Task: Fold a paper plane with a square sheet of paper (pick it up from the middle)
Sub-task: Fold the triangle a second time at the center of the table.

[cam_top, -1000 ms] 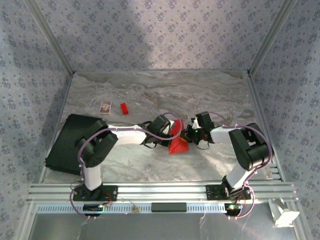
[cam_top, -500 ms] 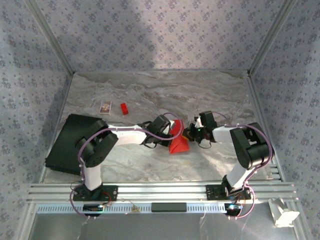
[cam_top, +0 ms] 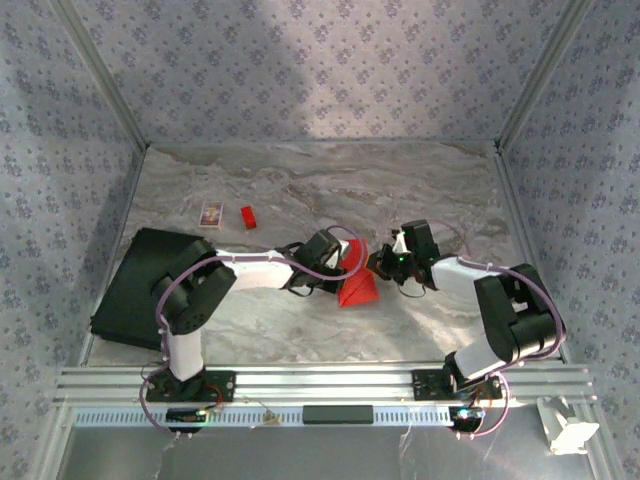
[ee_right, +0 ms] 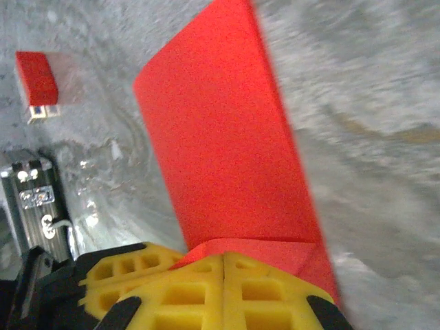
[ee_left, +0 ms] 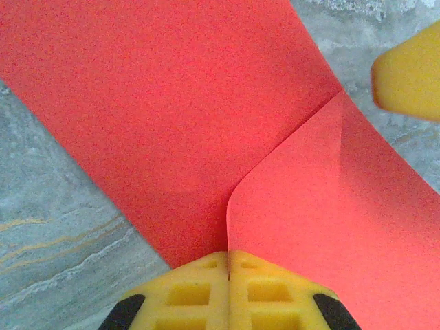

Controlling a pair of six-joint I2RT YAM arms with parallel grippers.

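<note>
Clamping paper (cam_top: pixel 358 292) edge: left tool (ee_left: pixel 229 265); shut and empty: right tool (ee_right: pixel 225 268); bare table (cam_top: pixel 400 190) beyond.

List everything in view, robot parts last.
sheet of paper: 1, bright red, partly folded, mid-table between the two grippers
red block: 1, red, small, far left part of the table
patterned card: 1, pale with a dark pattern, just left of the red block
black board: 1, black, flat, at the table's left edge
white object: 1, white, off the table at the near right corner
table: 1, grey marbled
left gripper: 1, yellow fingers, shut on the sheet's left side
right gripper: 1, yellow fingers, shut and empty, just right of the sheet
</note>
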